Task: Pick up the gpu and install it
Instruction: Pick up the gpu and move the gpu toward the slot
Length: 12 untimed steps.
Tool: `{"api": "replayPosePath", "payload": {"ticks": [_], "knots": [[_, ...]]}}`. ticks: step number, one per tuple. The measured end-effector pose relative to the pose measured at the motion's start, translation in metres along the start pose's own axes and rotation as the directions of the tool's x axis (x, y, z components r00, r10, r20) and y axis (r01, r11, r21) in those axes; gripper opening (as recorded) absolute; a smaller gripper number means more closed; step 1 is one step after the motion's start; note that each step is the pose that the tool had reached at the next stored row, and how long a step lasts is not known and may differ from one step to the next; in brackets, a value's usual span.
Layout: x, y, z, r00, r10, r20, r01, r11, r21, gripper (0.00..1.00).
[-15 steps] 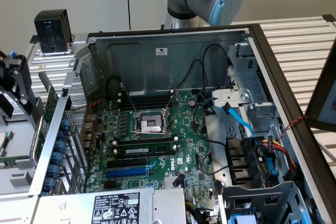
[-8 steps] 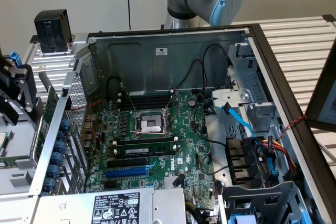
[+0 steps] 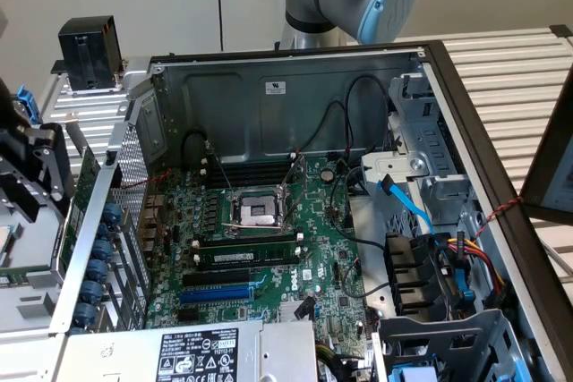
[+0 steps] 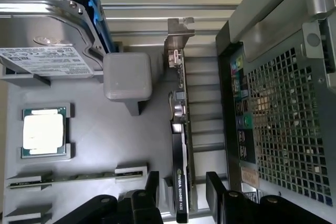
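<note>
One gpu [image 4: 179, 150] edgewise on grey tray [image 4: 105, 140] | slatted table [image 4: 157, 3] | pincer [image 4: 182, 178] spread astride

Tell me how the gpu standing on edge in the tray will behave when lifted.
The gpu looks like a rigid board, so it probably won't flex. It stands on its thin edge in the grey tray, so a sideways nudge could tip it. Its metal bracket at one end may make it hang unevenly.

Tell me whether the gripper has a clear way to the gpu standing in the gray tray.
Probably yes: the open gripper already straddles the upright gpu, with nothing visible between them.
</note>
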<state>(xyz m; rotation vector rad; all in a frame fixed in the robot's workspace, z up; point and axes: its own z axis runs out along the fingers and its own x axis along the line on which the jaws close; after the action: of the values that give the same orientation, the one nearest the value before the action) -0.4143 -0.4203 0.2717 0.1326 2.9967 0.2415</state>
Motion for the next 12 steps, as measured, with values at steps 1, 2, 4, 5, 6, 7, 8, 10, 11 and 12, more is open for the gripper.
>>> {"api": "replayPosePath", "payload": {"ticks": [1, 2, 4, 5, 6, 7, 8, 10, 11, 12], "knots": [[0.0, 0.0006, 0.0018, 1.0, 0.002, -0.0007, -0.002, 1.0, 0.0004, 0.48], [0.0, 0.0012, 0.0033, 1.0, 0.003, -0.0033, -0.003, 1.0, 0.0008, 0.48], [0.001, 0.0008, 0.0062, 0.9999, 0.004, -0.0092, -0.004, 1.0, 0.0013, 0.48], [0.001, 0.0006, 0.0078, 0.9999, 0.005, -0.0102, -0.005, 1.0, 0.0016, 0.48], [0.0, 0.0004, 0.0094, 0.9999, 0.005, -0.0103, -0.005, 1.0, 0.0016, 0.48], [0.0, 0.0003, 0.0106, 0.9999, 0.005, -0.0102, -0.005, 1.0, 0.0015, 0.48], [0.0, 0.0002, 0.0116, 0.9999, 0.005, -0.0103, -0.005, 1.0, 0.0016, 0.48], [0.0, -0.0003, 0.0144, 0.9999, 0.004, -0.0101, -0.004, 1.0, 0.0015, 0.48], [0.0, -0.0004, 0.0157, 0.9999, 0.005, -0.0102, -0.005, 1.0, 0.0015, 0.48], [0.0, -0.0004, 0.0176, 0.9999, 0.005, -0.0102, -0.005, 1.0, 0.0015, 0.5]]}}
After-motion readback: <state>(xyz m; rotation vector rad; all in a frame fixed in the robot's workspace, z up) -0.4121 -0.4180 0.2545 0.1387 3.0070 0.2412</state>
